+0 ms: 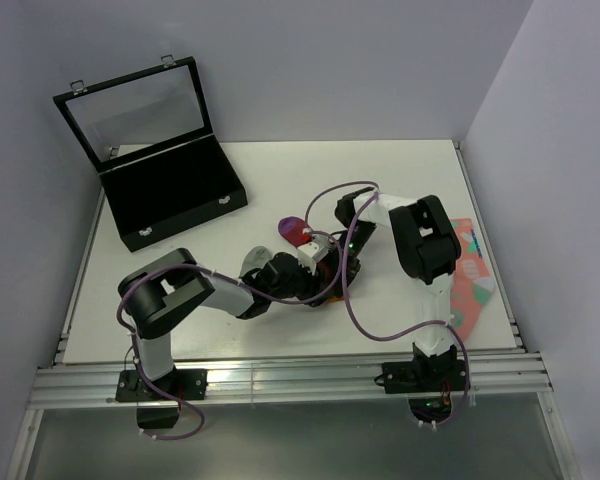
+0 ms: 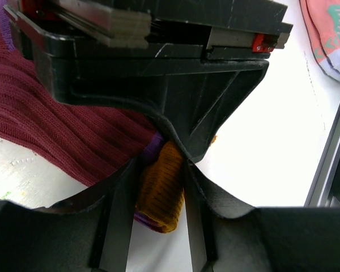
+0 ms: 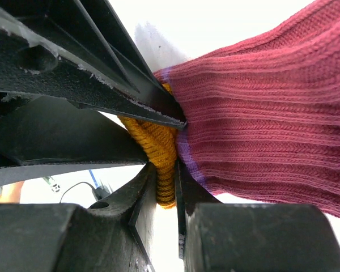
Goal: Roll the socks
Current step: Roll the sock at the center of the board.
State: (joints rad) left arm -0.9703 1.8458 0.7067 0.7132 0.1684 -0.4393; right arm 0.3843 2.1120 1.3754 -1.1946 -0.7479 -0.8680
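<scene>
One magenta sock: right tool clenches its orange cuff; left tool straddles it, grip unclear. Only the top view shows one black case.

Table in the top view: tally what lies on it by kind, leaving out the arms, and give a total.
Socks: 3, the dark red sock, the salmon-pink sock and the grey sock
Cases: 1, the black case, lid open
Total: 4
</scene>
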